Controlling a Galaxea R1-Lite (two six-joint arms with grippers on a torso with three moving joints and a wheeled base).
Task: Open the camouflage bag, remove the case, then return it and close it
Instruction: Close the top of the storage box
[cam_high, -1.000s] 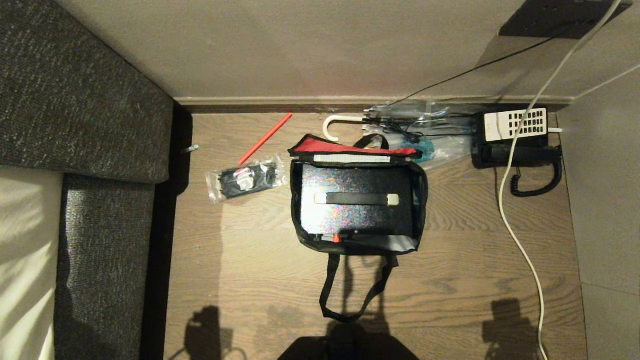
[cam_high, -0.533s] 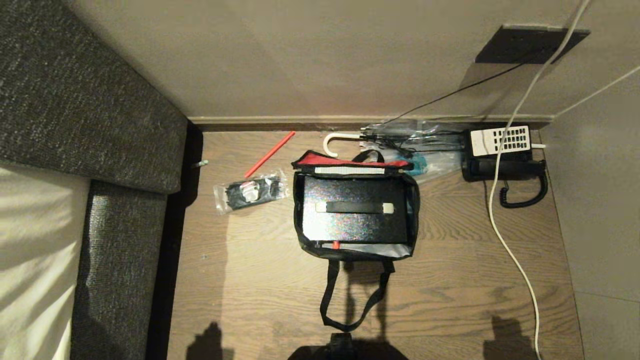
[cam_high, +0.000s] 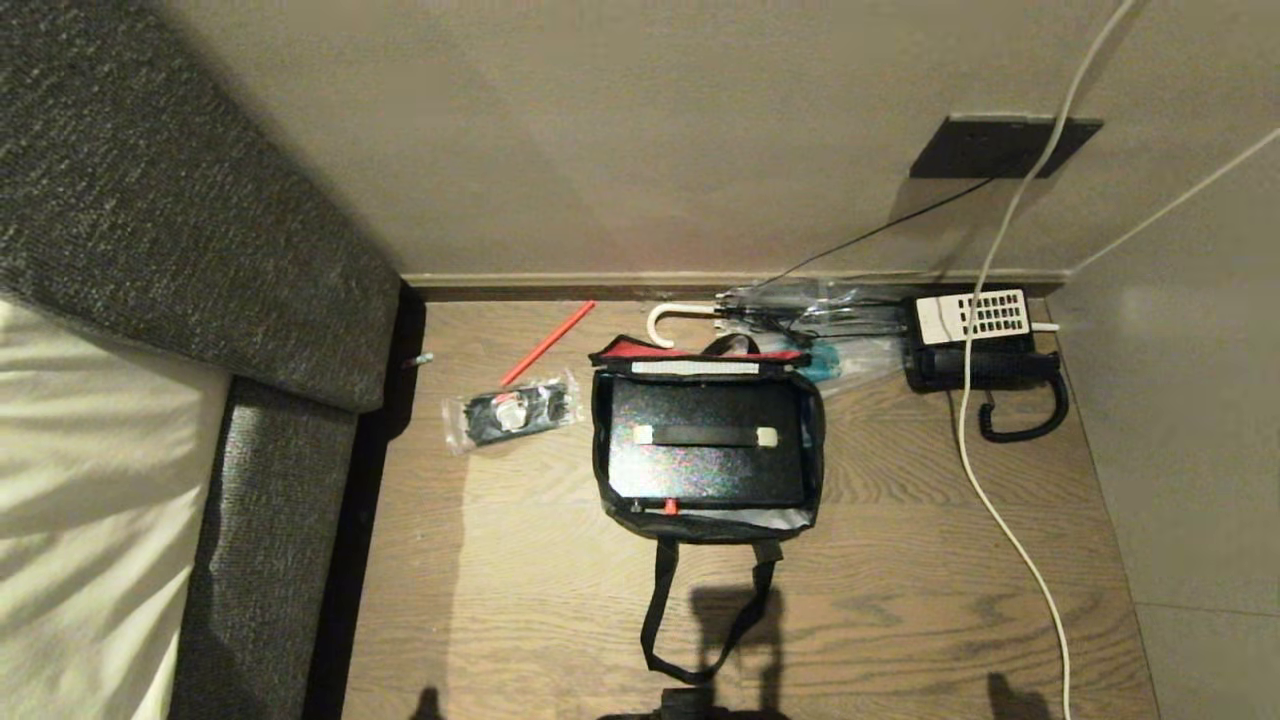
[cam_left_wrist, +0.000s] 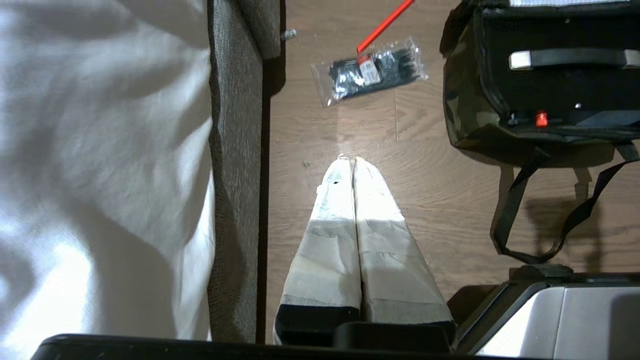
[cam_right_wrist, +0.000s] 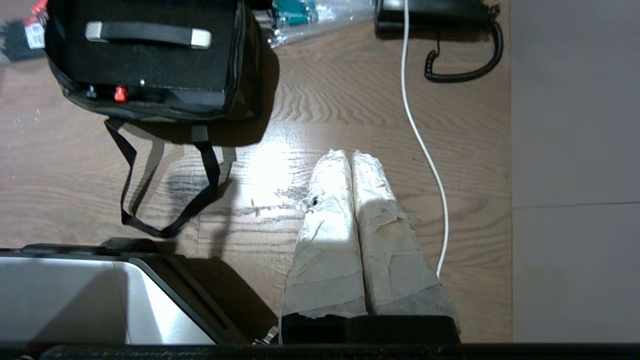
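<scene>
Grey fabric sofa (cam_high: 150, 230) at left, wooden floor (cam_high: 900, 560), green camouflage soft bag (cam_left_wrist: 465, 105) lying open at its middle, flat black speckled hard case (cam_high: 705, 455) inside it, black telephone (cam_high: 975, 350) by wall, left gripper (cam_left_wrist: 352, 160) fingers pressed together above floor, right gripper (cam_right_wrist: 350, 152) likewise together, both empty

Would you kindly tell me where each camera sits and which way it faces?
Head view: high on the robot, looking down at the floor, camouflage bag and telephone; neither arm shows.
Left wrist view: behind the shut left end effector, facing the floor beside the sofa.
Right wrist view: behind the shut right end effector, near the white cable.
All three share the bag and its case.
</scene>
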